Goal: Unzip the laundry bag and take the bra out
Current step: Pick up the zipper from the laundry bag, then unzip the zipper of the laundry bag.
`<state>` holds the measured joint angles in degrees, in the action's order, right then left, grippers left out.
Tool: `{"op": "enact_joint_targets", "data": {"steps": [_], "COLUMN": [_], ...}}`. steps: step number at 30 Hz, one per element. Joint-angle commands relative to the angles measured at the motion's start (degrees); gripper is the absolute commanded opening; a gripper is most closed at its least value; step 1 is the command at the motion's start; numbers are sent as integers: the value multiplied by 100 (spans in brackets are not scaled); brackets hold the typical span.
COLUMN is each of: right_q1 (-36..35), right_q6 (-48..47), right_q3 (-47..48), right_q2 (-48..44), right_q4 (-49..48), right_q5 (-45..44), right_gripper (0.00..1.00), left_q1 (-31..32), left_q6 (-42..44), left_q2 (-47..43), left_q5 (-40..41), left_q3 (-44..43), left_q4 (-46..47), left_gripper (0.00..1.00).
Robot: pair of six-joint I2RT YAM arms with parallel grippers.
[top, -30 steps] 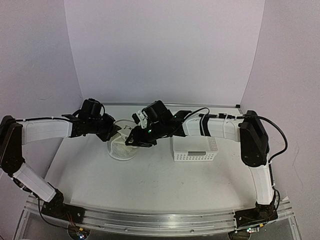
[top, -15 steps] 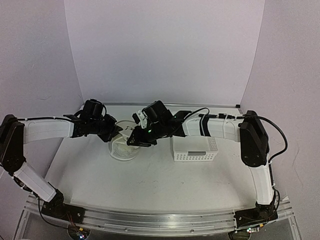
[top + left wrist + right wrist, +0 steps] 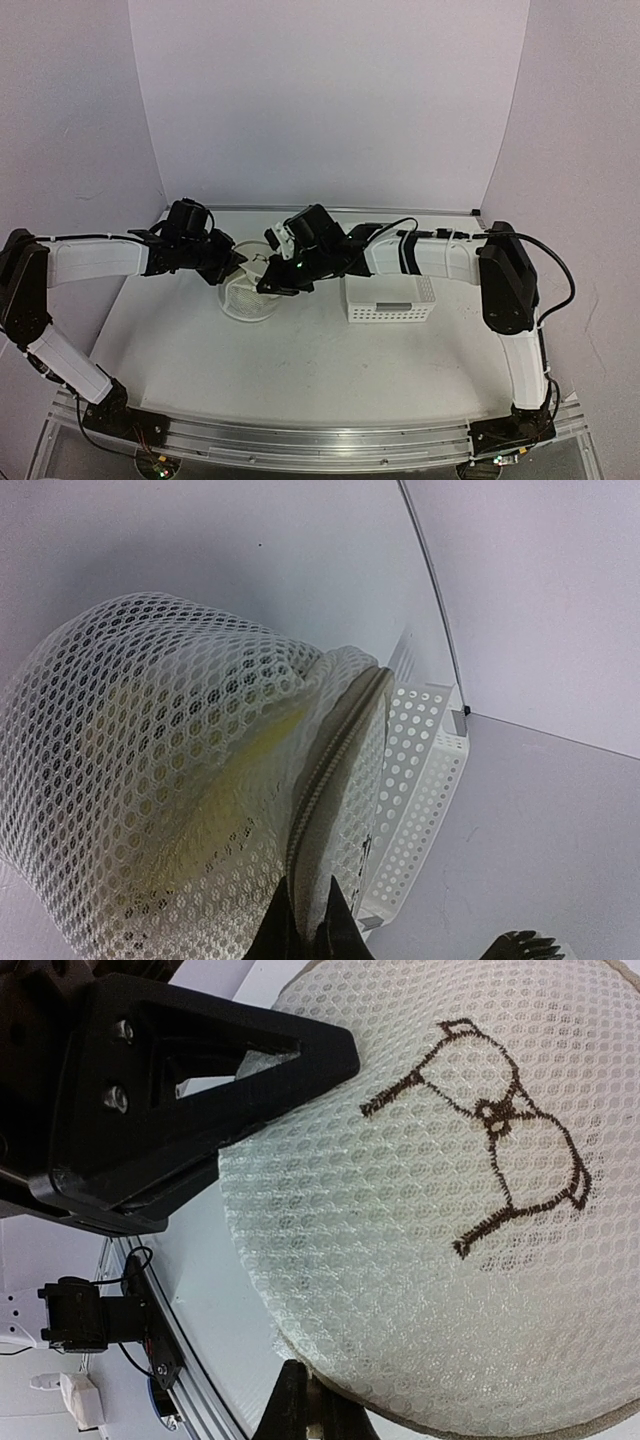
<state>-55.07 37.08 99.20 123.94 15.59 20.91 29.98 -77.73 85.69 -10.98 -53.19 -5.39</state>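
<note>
The laundry bag (image 3: 246, 294), a round white mesh case, stands tilted between both grippers at the table's middle left. In the left wrist view its mesh side (image 3: 150, 760) and closed zip (image 3: 335, 750) fill the frame, and yellow fabric of the bra (image 3: 255, 750) shows through the mesh. My left gripper (image 3: 309, 928) is shut on the zip seam at the bag's edge. In the right wrist view the flat face (image 3: 420, 1220) bears the black bra drawing (image 3: 500, 1130). My right gripper (image 3: 310, 1415) is shut on the bag's rim.
A white perforated plastic basket (image 3: 391, 299) stands just right of the bag; it also shows behind the bag in the left wrist view (image 3: 425, 780). The left gripper's black body (image 3: 150, 1090) looms beside the bag in the right wrist view. Purple walls enclose the table.
The left gripper has shifted slightly right with the bag's edge. The bag still stands tilted between the grippers. The right arm has barely moved.
</note>
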Motion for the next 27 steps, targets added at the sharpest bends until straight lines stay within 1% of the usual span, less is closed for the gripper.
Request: {"op": "enact_joint_targets", "data": {"steps": [1,17,24,27], "right_q1": [-5,4,7,5], "right_q6": [-155,-645,-855,-999], "right_q3": [-183,-1340,-1697,-1867], "right_q2": [-524,-1214,-1440,-1542], "right_q4": [-215,-224,-219,-221], "right_q5": [-192,-593,-763,-874], "right_gripper": [0,0,0,0], "left_q1": [43,37,10,-38], "left_q6": [181,937,1464,1759], "left_q2": [18,53,46,19], "left_q5": [-159,-512,-908,-1229], "left_q3": [-244,-372,-519,-505], "left_q4": [213,214,227,364], "left_gripper": [0,0,0,0]}}
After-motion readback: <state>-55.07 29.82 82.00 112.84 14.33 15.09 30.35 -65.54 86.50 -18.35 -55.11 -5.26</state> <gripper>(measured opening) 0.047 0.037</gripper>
